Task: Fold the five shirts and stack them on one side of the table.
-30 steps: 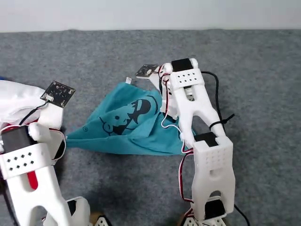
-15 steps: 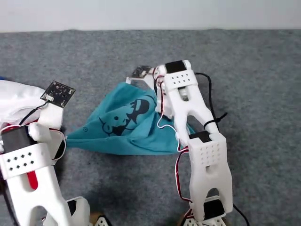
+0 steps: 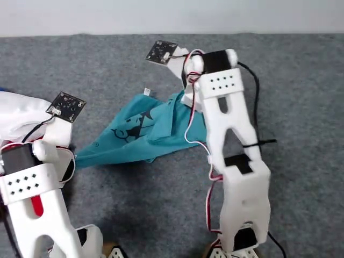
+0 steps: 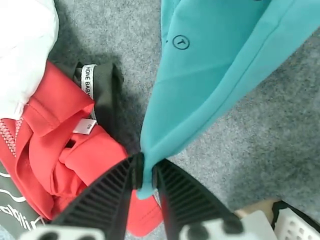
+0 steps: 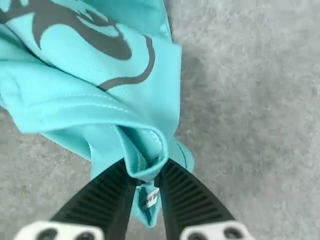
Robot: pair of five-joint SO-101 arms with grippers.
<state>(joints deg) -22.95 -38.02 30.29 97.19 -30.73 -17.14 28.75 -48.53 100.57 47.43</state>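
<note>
A teal shirt (image 3: 141, 133) with a dark print hangs stretched between my two arms over the grey table. My left gripper (image 4: 145, 176) is shut on its lower left corner (image 4: 150, 170), seen low at the left in the high view. My right gripper (image 5: 145, 184) is shut on a bunched fold of the teal shirt (image 5: 105, 95) with a small label. In the high view that right arm (image 3: 215, 91) holds the cloth's far right end raised. A red shirt (image 4: 55, 150) and a white shirt (image 4: 22, 45) lie by the left gripper.
A white cloth heap (image 3: 19, 115) sits at the table's left edge beside the left arm (image 3: 32, 183). A dark garment (image 4: 107, 95) with a white label lies under the red one. Bare grey carpet (image 3: 301, 97) spreads to the right and far side.
My right arm has lifted and pulled its end of the teal shirt up and away from me, so the cloth now bunches and rises off the table. The left arm has not moved.
</note>
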